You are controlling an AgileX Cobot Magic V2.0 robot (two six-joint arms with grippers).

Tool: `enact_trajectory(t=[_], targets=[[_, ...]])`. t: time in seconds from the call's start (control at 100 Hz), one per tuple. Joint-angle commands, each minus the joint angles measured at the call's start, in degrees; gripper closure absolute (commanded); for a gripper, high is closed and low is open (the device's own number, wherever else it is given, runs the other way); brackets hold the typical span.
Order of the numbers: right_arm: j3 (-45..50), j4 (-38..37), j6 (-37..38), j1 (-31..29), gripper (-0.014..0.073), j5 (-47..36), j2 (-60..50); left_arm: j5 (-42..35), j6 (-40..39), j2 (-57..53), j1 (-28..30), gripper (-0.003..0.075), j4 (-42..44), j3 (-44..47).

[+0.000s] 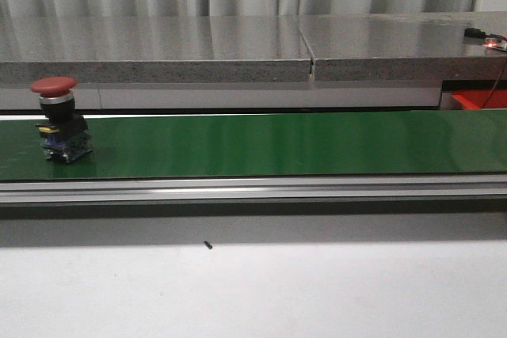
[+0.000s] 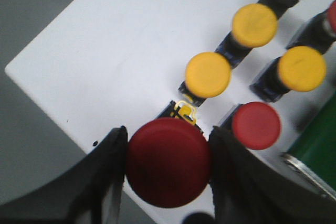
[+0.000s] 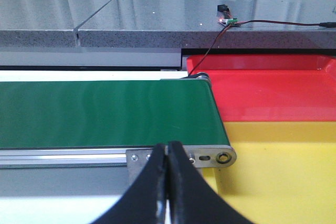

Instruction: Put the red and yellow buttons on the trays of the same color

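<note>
Red button (image 2: 168, 161) sits clamped between the left gripper (image 2: 167, 169) fingers, which pinch its mushroom cap from both sides, above a white table (image 2: 105, 61) near four yellow buttons (image 2: 208, 74) and two other red ones (image 2: 256, 125). Fourth red button (image 1: 59, 120) stands upright on the green belt (image 1: 277, 144), far left end. Hard plastic, likely light but top-heavy; glossy round cap looks slippery, so the square body under it is probably the safer hold. Right gripper (image 3: 167, 182) is fully closed on nothing, parked at the belt's end beside the red tray (image 3: 273, 87) and yellow tray (image 3: 283, 171).
</note>
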Motion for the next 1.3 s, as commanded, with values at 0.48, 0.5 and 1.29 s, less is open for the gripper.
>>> enact_trajectory(t=[0.48, 0.5, 1.29], targets=[[-0.90, -0.61, -0.31, -0.29, 0.0684, -4.51, -1.13, -1.15, 0.23, 1.84, -18.68, 0.0552, -1.84, -11.13], [-0.90, -0.61, -0.31, -0.29, 0.0684, -4.51, -1.13, -1.15, 0.23, 2.53, -19.26, 0.0552, -1.84, -11.25], [-0.90, -0.61, -0.31, -0.29, 0.0684, -4.51, -1.13, -1.44, 1.17, 9.45, -23.61, 0.0133, -4.63, -11.74]])
